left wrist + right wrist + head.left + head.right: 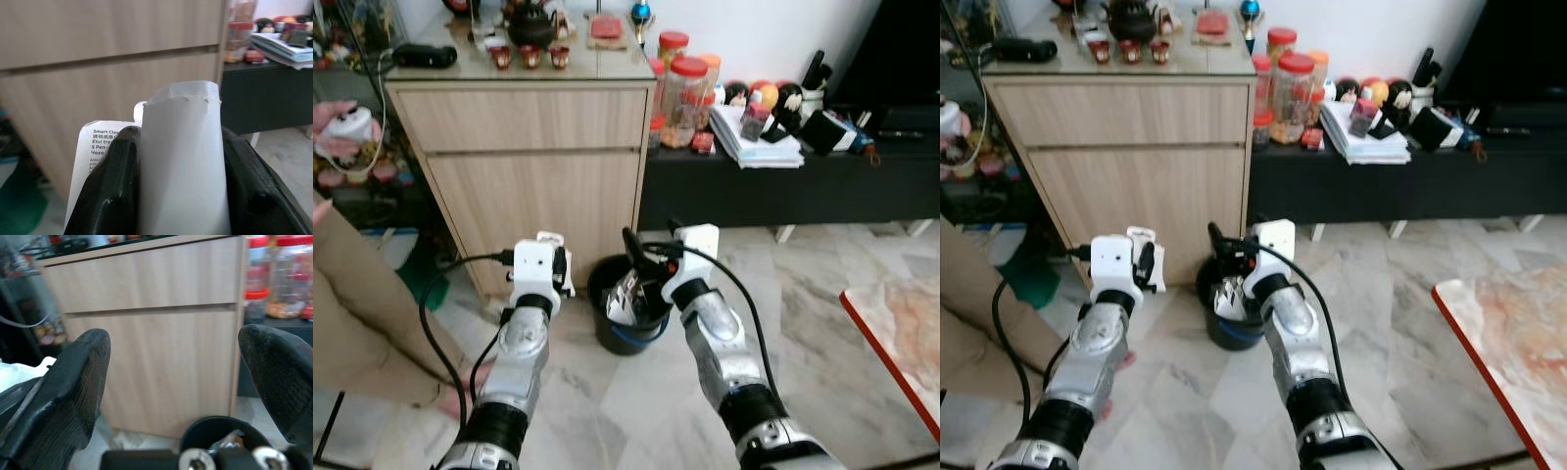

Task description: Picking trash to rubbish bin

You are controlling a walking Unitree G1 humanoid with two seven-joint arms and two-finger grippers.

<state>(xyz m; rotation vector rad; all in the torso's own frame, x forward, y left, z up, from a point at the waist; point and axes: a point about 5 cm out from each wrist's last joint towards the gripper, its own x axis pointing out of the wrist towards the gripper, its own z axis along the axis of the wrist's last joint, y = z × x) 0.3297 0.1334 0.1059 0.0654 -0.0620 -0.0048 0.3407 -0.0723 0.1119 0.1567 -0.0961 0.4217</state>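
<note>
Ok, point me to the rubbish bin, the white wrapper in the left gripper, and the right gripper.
rubbish bin (603,328), left eye view, on its black outer wall.
white wrapper (183,161), left wrist view, on its plain face between the fingers.
right gripper (644,257), left eye view, between its open fingertips above the bin.

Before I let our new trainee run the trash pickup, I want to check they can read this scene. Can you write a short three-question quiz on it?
1. True or false: the left claw is shut on a white paper wrapper.
2. The black rubbish bin stands on the floor: A) in front of the wooden cabinet, by its right corner, B) on the black low bench, C) on the marble table at the right edge.
3. Fill in: the right claw, over the bin, has its fingers ____.

Key: 1 true; 2 A; 3 open.
</note>
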